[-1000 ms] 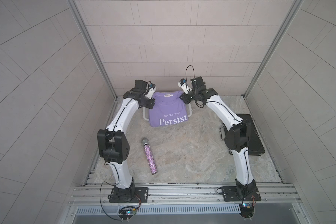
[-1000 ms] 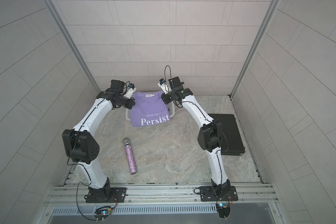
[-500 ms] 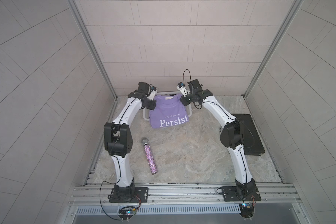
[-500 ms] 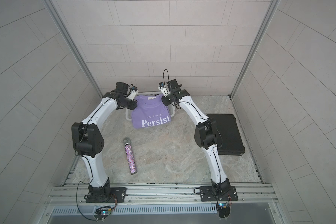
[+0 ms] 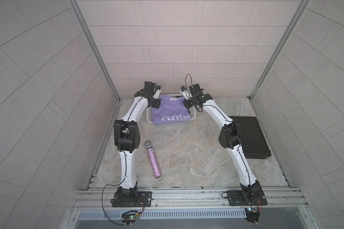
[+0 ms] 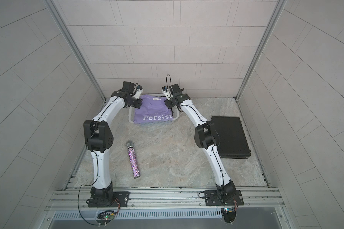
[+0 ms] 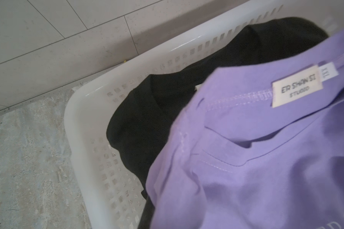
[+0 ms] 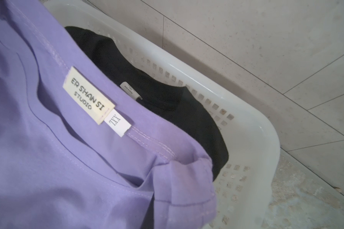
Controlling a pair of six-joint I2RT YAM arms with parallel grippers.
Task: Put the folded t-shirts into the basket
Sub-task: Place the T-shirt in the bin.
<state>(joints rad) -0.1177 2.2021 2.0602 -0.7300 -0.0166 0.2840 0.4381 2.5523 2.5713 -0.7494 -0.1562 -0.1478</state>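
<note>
Just beside left gripper [image 5: 157, 104]: shirt [image 5: 171, 111] (over basket [image 5: 173, 124])

1. The basket [image 5: 173, 124] sits mid-back on the table [image 5: 187, 154].
2. A lower shirt [image 7: 167, 99] lies in it. The top shirt [image 5: 172, 111] lies over that, its front edge seemingly draped over the front rim.
3. The mic [image 5: 153, 158] lies front-left of the basket.
4. The case [image 5: 250, 136] lies to the right, well apart.

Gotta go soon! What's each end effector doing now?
Left end effector: closed on the folded lavender fabric t-shirt.
Right end effector: closed on the same t-shirt.
</note>
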